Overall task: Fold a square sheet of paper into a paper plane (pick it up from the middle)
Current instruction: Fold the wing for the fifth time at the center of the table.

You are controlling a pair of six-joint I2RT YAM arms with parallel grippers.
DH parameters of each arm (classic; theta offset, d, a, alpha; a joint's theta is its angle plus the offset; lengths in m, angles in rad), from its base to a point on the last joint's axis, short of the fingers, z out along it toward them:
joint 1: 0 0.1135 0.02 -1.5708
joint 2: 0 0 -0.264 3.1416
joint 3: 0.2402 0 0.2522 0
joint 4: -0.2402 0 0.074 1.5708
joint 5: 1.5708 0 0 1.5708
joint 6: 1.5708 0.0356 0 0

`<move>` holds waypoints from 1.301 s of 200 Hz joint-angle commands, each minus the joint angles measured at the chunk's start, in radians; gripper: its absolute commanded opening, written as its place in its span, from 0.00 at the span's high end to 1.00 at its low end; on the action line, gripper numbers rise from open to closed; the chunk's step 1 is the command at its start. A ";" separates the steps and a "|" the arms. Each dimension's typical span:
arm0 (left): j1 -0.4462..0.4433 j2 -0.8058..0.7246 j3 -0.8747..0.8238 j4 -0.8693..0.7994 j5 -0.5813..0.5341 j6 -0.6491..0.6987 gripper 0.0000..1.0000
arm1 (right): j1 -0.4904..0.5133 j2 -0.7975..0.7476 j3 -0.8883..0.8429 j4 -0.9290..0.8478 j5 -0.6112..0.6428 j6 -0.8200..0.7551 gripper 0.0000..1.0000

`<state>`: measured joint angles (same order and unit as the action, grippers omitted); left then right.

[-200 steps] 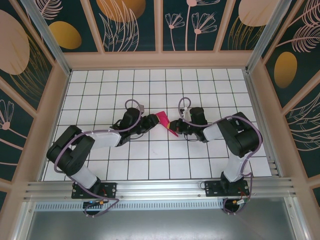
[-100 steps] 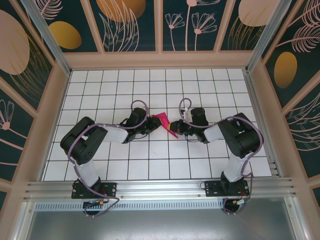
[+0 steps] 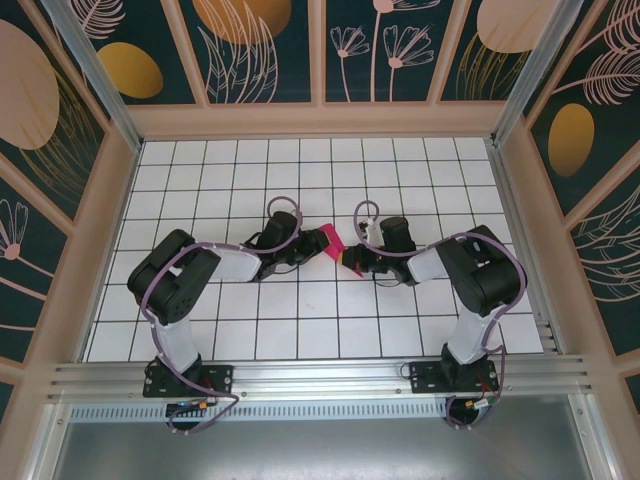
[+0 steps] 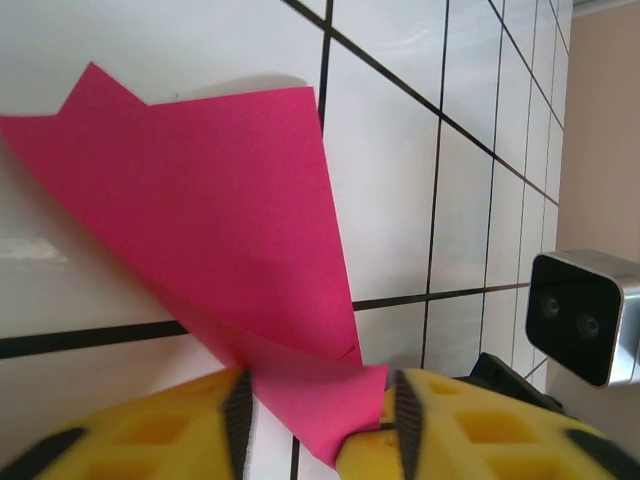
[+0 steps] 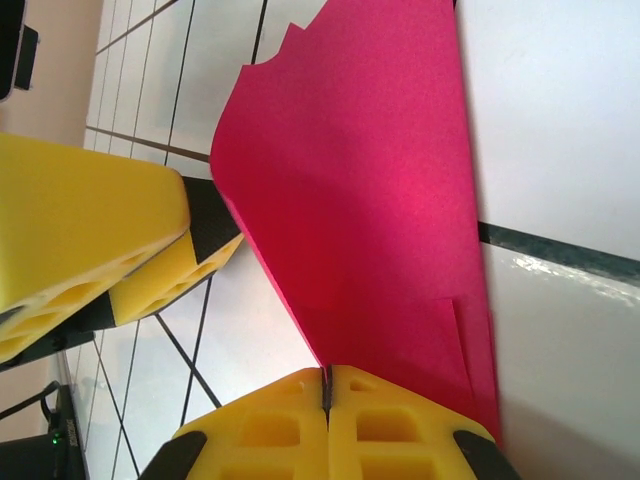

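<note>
The pink paper (image 3: pixel 327 241), creased to a point, lay mid-way across the bench (image 3: pixel 300 320), with the right tool (image 5: pixel 326 385) clamped on its 4 o'clock edge. The left tool (image 4: pixel 318 405) had slid in from 9 o'clock, its fingers narrowly apart astride the tip, so the next crease looked close.

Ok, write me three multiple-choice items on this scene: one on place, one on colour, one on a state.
1. Where is the folded paper sheet?
A. between the left end effector and the right end effector
B. in the far-left corner
C. at the near edge
2. Its colour?
A. blue
B. magenta-pink
C. white
3. The right end effector is:
A. wide open
B. shut on nothing
C. shut on the sheet

Answers: 1 A, the top view shows it between them. 2 B, pink in every view. 3 C, the right wrist view shows its fingers meeting with paper pinched between.
</note>
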<state>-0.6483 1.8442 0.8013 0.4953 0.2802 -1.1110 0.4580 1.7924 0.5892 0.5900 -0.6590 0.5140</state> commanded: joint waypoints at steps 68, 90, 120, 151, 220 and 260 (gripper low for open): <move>-0.016 -0.051 0.034 -0.148 0.003 -0.200 0.38 | 0.083 -0.069 0.047 -0.112 0.140 -0.180 0.97; -0.018 -0.044 0.040 -0.172 -0.009 -0.224 0.41 | 0.118 -0.091 0.048 -0.122 0.182 -0.219 0.96; -0.019 -0.043 0.045 -0.192 -0.021 -0.243 0.46 | 0.162 -0.132 0.031 -0.122 0.236 -0.286 0.96; -0.018 -0.059 0.049 -0.215 -0.029 -0.255 0.57 | 0.191 -0.172 0.001 -0.112 0.300 -0.362 0.96; -0.019 -0.086 0.047 -0.240 -0.022 -0.266 0.69 | 0.221 -0.187 -0.007 -0.139 0.396 -0.419 0.84; -0.019 -0.085 0.047 -0.243 -0.028 -0.265 0.76 | 0.247 -0.176 0.003 -0.152 0.437 -0.434 0.75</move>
<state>-0.6670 1.7863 0.8345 0.2790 0.2611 -1.3617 0.6888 1.6276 0.5926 0.4500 -0.2680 0.1116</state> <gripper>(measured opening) 0.275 0.220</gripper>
